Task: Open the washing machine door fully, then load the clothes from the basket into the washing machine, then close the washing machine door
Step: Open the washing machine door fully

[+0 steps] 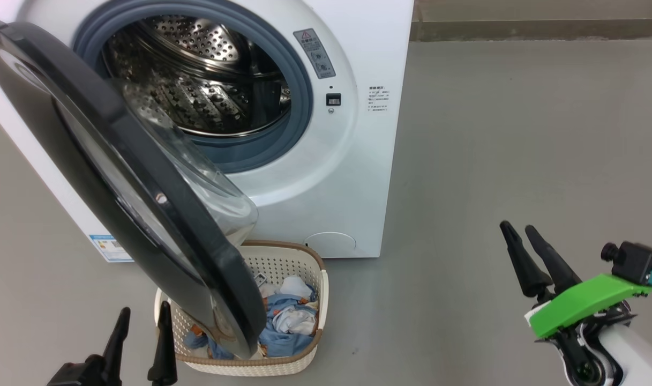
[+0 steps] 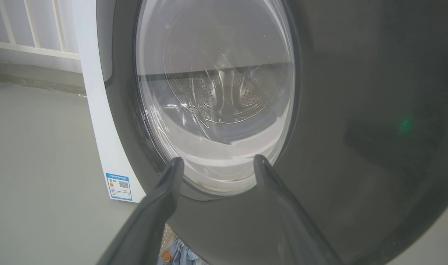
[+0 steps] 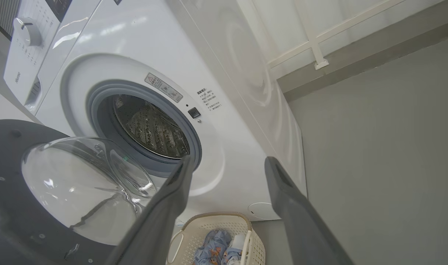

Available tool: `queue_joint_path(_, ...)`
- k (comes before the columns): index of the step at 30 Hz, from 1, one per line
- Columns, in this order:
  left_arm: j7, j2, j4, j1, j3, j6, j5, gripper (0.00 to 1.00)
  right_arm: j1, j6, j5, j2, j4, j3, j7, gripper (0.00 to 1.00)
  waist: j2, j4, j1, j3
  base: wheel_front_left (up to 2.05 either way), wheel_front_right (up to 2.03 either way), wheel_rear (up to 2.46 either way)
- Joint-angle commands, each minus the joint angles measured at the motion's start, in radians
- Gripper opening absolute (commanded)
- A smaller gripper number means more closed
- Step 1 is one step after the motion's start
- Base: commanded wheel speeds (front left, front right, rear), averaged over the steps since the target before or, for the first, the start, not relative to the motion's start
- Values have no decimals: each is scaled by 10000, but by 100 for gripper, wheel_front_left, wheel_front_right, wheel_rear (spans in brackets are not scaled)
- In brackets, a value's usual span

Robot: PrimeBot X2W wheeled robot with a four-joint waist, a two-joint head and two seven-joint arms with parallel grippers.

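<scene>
Before the left gripper: washing machine door, swung out from the machine. Its black rim and bulging glass sit just ahead of the fingertips; whether they touch is hard to judge.
Left jaws: spread wide, nothing between them.
Door, hidden parts: top-left edge cut off in the head view; hinge out of sight.
Blue label: low on the machine front, beyond the left jaws and left of the door's rim; print unreadable.
Basket: on the floor just right of the left jaws, under the door's lower edge. Its left half is hidden behind the rim.
Clothes: light-blue and white heap inside the basket, partly covered by the door; prints too small to make out.
Washing machine: beyond both jaws, mouth open. The steel drum shows inside the grey-blue gasket, its lower left screened by the glass bowl.
Right gripper: well right of the basket and machine, over the floor.
Right jaws: parted, holding nothing.
Floor: smooth, matt grey-green.
Room: darker skirting strip along the back, far beyond the right jaws; white railing above it in the right wrist view.
</scene>
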Motion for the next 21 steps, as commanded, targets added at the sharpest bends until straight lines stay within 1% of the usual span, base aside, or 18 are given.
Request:
queue_joint_path(1, -65, 108, -318, -98, 369, -49, 70, 100, 261, 46, -690, 55, -78, -175, -119, 100, 0, -31, 1, 0, 0, 0, 0)
queue_joint_path(5, -65, 91, -341, -84, 386, -49, 96, 100, 686, 46, -2005, 347, -15, -818, -121, 100, 0, -59, 1, 17, 0, 0, 0)
queue_joint_path(7, -65, 88, -343, -91, 388, -49, 105, 100, 866, 46, -2847, 408, -27, -977, -122, 100, 0, -59, 1, 31, 0, 0, 0)
queue_joint_path(9, -65, 83, -341, -106, 399, -49, 104, 100, 1048, 46, -3532, 564, -112, -1384, -122, 100, 0, -54, 1, 51, 0, 0, 0)
queue_joint_path(10, -65, 83, -341, -106, 399, -49, 104, 100, 1048, 46, -3532, 564, -112, -1384, -122, 100, 0, -54, 1, 51, 0, 0, 0)
queue_joint_path(16, -65, 70, -322, -159, 396, -50, 106, 100, 1688, 46, -5351, 1176, -566, -2716, -123, 100, 0, -8, 1, 98, 0, 0, 0)
queue_joint_path(21, -65, 59, -318, -174, 387, -50, 135, 100, 2141, 46, -6453, 1483, -867, -3326, -123, 100, 0, 46, 1, 125, 0, 0, 0)
